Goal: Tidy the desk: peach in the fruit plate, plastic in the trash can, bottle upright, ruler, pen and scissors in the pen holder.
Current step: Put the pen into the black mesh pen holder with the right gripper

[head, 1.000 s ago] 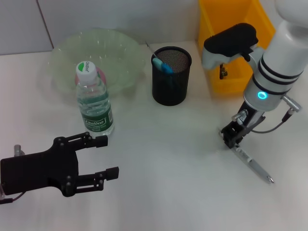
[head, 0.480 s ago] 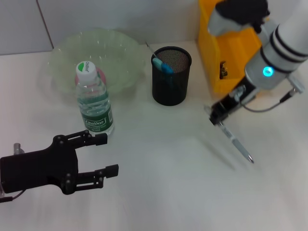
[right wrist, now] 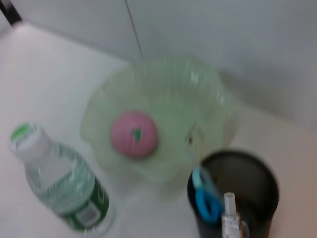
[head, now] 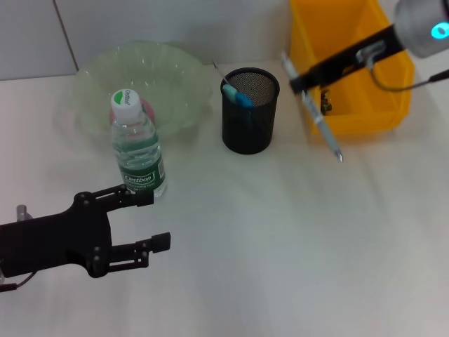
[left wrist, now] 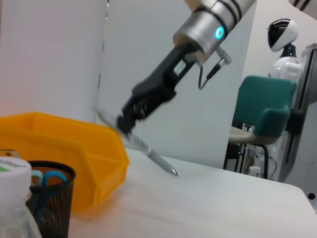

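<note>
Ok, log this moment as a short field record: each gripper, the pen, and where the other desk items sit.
right gripper: raised beside the black mesh pen holder, shut on the silver pen
silver pen: off the table, tilted, tip down
left gripper: open, low near the clear plastic water bottle
bottle: upright
pink peach: in the pale green fruit plate
blue-handled scissors: in the pen holder

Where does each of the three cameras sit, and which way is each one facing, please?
Head view: looks forward and down at the table; shows the left gripper low on the left and the right gripper holding the pen.
Left wrist view: looks across the table at the right gripper and yellow bin.
Right wrist view: looks down on the peach in the fruit plate.
All three share the pen holder.
</note>
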Controlling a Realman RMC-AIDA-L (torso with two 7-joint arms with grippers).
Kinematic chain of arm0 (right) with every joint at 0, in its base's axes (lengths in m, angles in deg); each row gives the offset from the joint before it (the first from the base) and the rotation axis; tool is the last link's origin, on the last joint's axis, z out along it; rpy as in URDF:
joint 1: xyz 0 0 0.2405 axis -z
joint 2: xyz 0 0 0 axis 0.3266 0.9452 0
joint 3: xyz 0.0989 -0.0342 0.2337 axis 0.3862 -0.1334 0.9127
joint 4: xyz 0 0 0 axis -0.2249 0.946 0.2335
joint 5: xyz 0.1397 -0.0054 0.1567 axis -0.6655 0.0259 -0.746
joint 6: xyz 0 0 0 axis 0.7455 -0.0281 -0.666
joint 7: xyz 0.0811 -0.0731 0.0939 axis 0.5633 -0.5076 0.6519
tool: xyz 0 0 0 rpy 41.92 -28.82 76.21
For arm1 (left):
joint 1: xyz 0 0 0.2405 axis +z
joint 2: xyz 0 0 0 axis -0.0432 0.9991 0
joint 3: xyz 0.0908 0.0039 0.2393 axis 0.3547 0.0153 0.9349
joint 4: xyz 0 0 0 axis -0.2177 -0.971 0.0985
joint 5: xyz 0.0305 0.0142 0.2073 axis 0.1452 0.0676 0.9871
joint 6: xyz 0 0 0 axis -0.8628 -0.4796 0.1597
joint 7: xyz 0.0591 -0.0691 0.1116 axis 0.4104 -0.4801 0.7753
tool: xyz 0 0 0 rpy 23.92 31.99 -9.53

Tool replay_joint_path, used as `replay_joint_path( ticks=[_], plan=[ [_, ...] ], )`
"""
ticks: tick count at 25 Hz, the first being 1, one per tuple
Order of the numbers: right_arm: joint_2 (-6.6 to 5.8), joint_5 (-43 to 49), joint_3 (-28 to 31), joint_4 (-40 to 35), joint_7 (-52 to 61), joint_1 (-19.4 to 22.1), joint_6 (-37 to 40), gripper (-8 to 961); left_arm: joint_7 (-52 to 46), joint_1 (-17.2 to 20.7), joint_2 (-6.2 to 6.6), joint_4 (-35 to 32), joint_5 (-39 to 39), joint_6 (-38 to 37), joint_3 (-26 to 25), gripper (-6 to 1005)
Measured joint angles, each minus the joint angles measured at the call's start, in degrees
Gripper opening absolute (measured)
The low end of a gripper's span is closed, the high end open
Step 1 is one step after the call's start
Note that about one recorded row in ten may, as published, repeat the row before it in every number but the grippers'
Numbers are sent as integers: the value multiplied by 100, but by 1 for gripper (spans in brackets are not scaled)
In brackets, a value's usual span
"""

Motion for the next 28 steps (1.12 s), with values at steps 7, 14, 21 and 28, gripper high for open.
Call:
replay_joint_path(
  ticks=[7, 14, 21, 28],
  plan=[
    [18, -639, 258, -196, -808, 272, -747, 178, -75, -22, -17, -5, -4, -44, -87, 788],
    [42, -1383, 101, 513, -1709, 320, -1742, 178, -79, -47, -54, -5, -10, -74, -147, 788],
    [44, -2340, -292, 1477, -2825, 272, -2779, 178, -79, -53, -83, -5, -10, -75, -148, 788],
    [44, -3099, -607, 2205, -3740, 230, -3691, 178, -79, -50, -104, -5, -9, -75, -148, 788]
  ],
)
